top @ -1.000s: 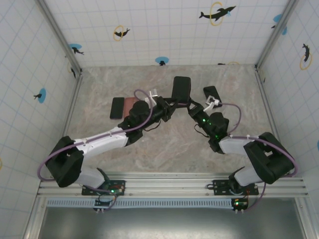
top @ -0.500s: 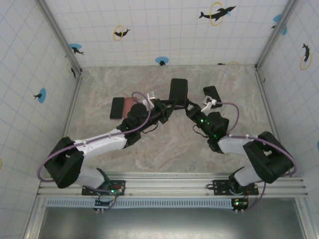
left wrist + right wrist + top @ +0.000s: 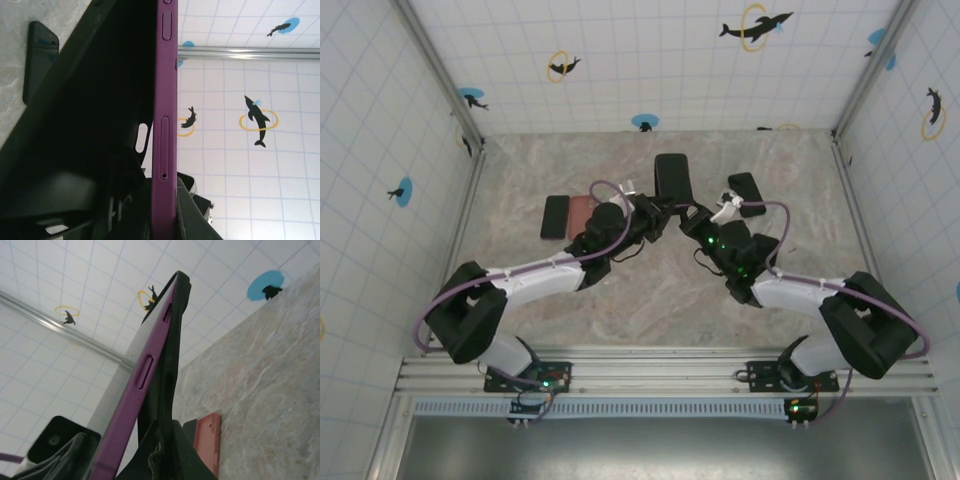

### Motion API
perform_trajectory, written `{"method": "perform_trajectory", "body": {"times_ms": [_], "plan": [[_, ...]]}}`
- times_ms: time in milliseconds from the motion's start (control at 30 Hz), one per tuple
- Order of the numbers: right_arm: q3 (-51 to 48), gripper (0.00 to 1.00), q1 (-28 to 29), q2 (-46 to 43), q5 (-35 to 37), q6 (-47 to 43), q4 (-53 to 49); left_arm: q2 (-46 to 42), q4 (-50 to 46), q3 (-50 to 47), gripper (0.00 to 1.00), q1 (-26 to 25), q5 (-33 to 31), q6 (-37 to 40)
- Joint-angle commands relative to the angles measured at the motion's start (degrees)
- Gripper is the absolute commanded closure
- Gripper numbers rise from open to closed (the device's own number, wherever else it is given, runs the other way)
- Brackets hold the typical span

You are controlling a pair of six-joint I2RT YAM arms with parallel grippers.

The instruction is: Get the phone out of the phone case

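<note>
Marbled tabletop (image 3: 520,300), tiled walls. The left gripper (image 3: 665,209) is clamped on the lower end of the phone (image 3: 135,385) and the right gripper on the edge of its case, raised between them. The phone case (image 3: 167,370) is not yet off, though one edge gapes. Gripping from both sides probably permits peeling.

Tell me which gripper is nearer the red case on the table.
Left. The left gripper grips the phone just right of the red case; the right gripper grips the phone case farther right.
</note>
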Motion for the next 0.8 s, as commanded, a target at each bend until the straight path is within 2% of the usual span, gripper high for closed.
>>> {"method": "perform_trajectory", "body": {"times_ms": [0,267,400,567,767], "plan": [[3.89,1.0,-0.03,-1.3,8.29,-3.21,1.43,1.22,0.57,1.71,1.0,-3.4,6.53,-0.92],[3.63,1.0,-1.22,0.65,13.29,-5.05,3.52,-1.26,0.58,1.22,1.0,-3.88,5.84,-1.98],[4.79,1.0,-0.46,1.44,16.14,-14.71,4.65,-0.94,6.13,1.16,1.0,-4.24,5.84,-5.42],[4.83,1.0,0.89,3.56,14.69,-20.26,11.18,0.41,7.95,3.28,1.0,-4.5,6.08,-6.47],[4.05,1.0,-0.74,4.27,15.5,-16.92,10.65,0.04,8.56,3.67,1.0,-4.54,5.9,-6.6]]}}
